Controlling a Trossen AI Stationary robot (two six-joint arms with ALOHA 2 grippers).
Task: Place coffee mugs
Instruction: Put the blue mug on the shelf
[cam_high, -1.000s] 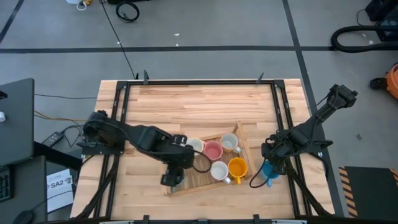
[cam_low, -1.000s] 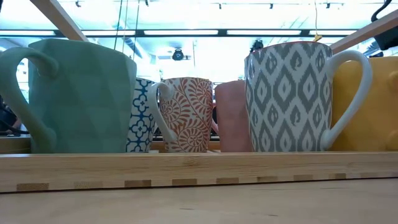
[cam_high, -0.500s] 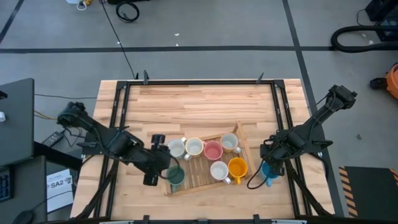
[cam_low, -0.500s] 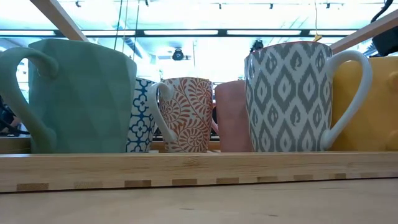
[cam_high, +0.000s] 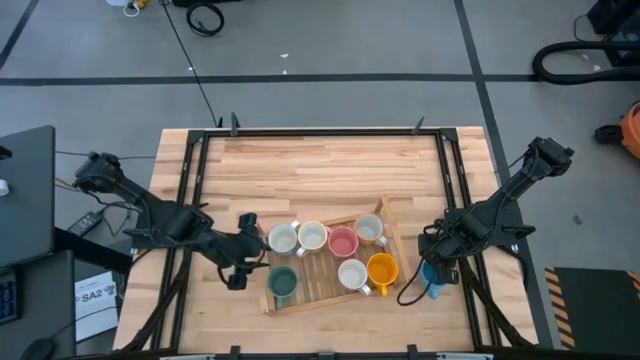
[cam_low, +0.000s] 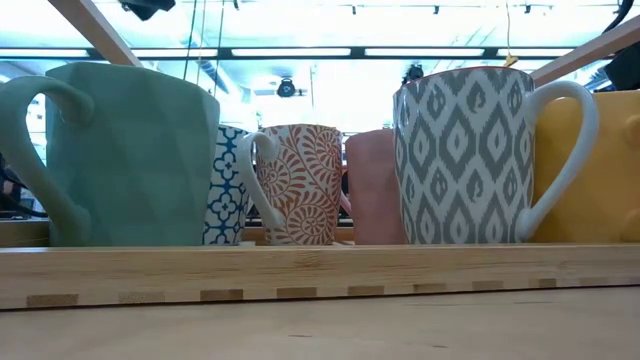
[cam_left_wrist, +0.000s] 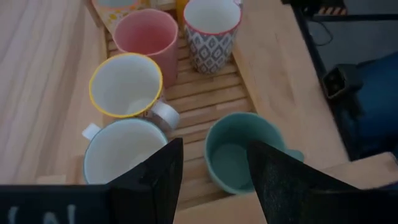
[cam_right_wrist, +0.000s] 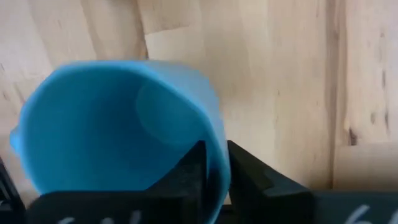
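Seven mugs stand upright on a slatted wooden tray: dark green mug at its near left corner, two white mugs, pink, grey-patterned, another white one, and orange. My left gripper is open, just left of the tray. In the left wrist view my left gripper has its fingers higher than the mugs, apart from them. My right gripper is shut on the blue mug, right of the tray. My right gripper pinches the blue mug's rim, one finger inside the mug and one outside its wall. The fingers come from above, pointing down. The mug is upright with its mouth up; whether its base is on the table, I cannot tell.
The tray lies slanted on the near middle part of the wooden table, whose far half is bare wood. Black frame rails run along the table's sides. In the low view the tray's front edge hides the mugs' bases.
My left gripper has drawn back from over the tray toward the table's left edge. The dark green mug, hidden under it a second ago, now stands free on the tray's near left corner. The right arm and the blue mug have kept still.
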